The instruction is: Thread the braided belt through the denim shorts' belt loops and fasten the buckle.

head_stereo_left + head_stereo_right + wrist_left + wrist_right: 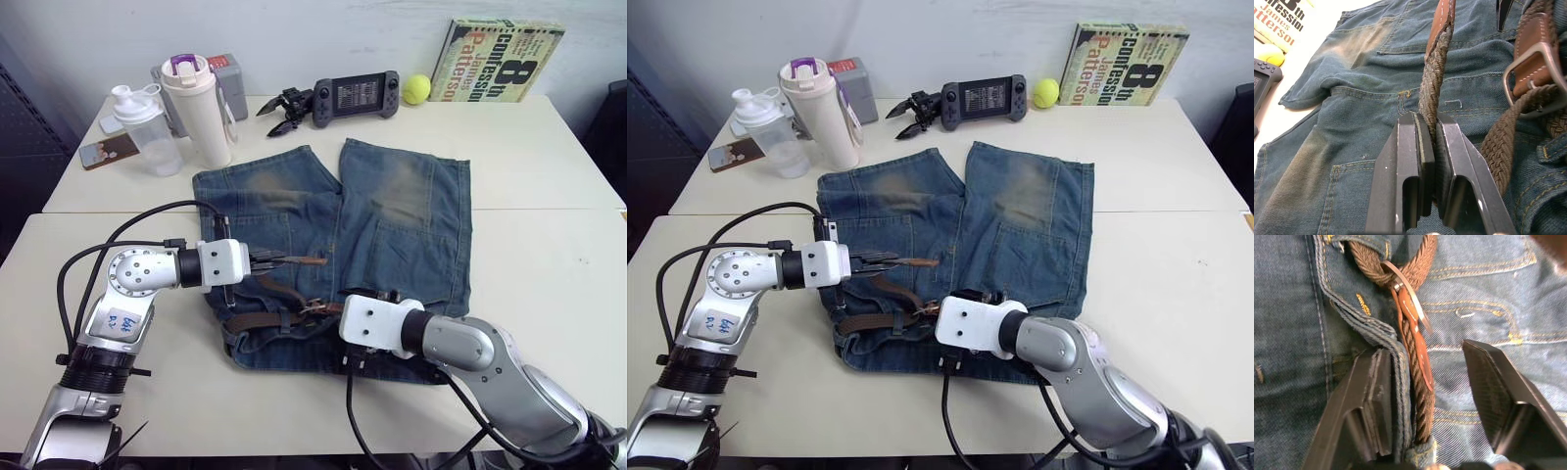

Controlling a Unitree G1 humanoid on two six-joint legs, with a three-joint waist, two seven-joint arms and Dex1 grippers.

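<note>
The denim shorts (402, 215) lie flat across the middle of the table, waistband toward me. The braided belt (263, 319) runs along the waistband, and its buckle (312, 308) rests near the middle of it. My left gripper (266, 260) hovers over the left leg, shut on the belt's free end just behind the tan tip (312, 260); in the left wrist view the woven strap (1435, 73) rises from between the closed fingers. My right gripper (1425, 348) is open at the waistband, with the belt and the denim edge between its fingers. The strap passes under a belt loop (1422, 450).
Along the back of the table stand a clear shaker bottle (147, 127), a white tumbler (199, 108), a phone (103, 150), a black claw part (284, 111), a handheld console (356, 96), a yellow ball (416, 89) and a book (505, 59). A seam between two tabletops (549, 209) runs under the shorts.
</note>
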